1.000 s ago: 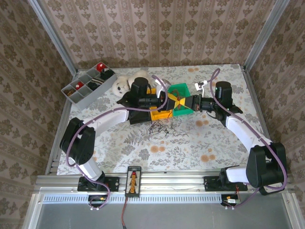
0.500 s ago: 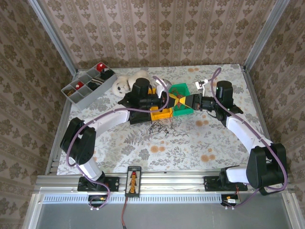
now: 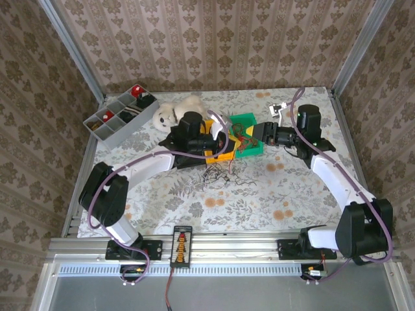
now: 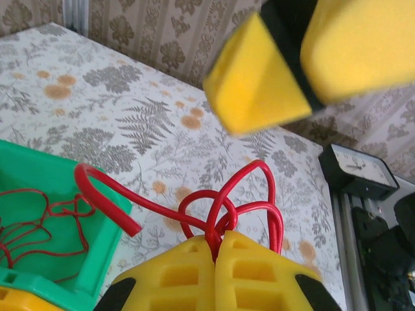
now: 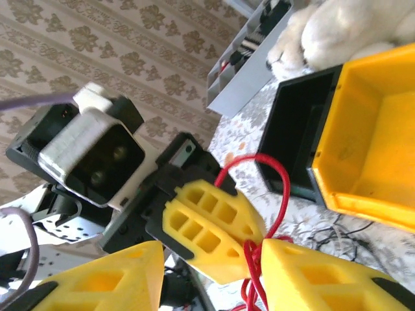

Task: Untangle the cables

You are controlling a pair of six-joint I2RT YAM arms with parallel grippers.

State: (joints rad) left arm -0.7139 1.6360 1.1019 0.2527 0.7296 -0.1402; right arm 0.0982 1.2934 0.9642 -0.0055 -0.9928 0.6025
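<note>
From high above and behind the two arm bases: looks down and forward over the whole tabletop (image 3: 194, 201), walls included; distant, everything small. From the left wrist: sits right behind the left jaws, at the bottom edge; looks low across the tabletop toward a wallpapered wall, very close, green bin (image 4: 97, 253) at lower left, right jaws blurred at top right. From the right wrist: rolled sideways, equally close, right jaws along the bottom; faces the left jaws and the left wrist camera (image 5: 97, 152), yellow bin (image 5: 382, 149) at right. Shared by both wrist views: the red cable (image 4: 217, 228) loop. Shared with the overhead view: both bins.
</note>
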